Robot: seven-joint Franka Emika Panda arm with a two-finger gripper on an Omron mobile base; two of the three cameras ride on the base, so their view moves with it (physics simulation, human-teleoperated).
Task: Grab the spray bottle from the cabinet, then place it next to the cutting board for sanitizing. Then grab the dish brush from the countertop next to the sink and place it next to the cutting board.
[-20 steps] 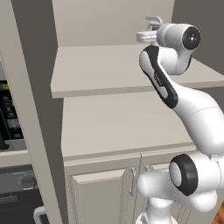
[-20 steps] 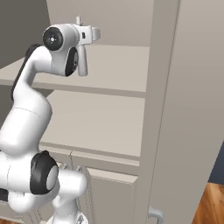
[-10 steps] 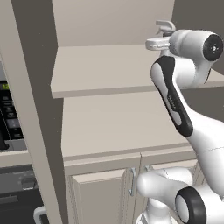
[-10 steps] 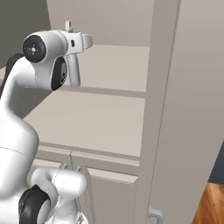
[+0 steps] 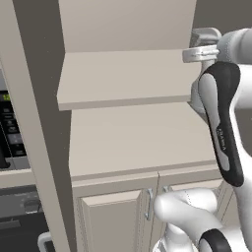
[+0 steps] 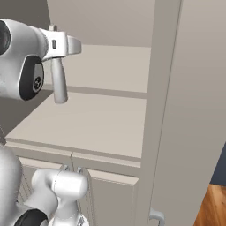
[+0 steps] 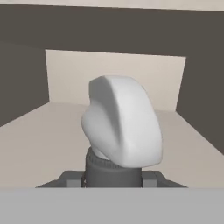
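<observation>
My gripper (image 6: 70, 45) is shut on the neck of the spray bottle (image 6: 58, 84), a pale grey bottle that hangs upright below the fingers. This is in front of the open beige cabinet (image 6: 110, 66). In the left base view the gripper (image 5: 197, 53) sits at the right end of the upper shelf (image 5: 123, 83), and the bottle's body (image 5: 196, 96) is partly hidden behind my forearm. The hand view shows the bottle's light trigger head (image 7: 122, 127) close up, with the cabinet's inside behind it. The cutting board, dish brush, sink and countertop are out of view.
An open cabinet door (image 6: 190, 110) stands tall on the right. A beige upright panel (image 5: 29, 123) borders the shelves on the left, with a dark appliance (image 5: 10, 133) beyond it. Closed lower doors with slim handles (image 5: 147, 204) sit under the lower shelf.
The gripper, still holding the bottle, has drawn back from the shelf towards the robot and dropped a little. The forearm has swung closer to the cameras.
</observation>
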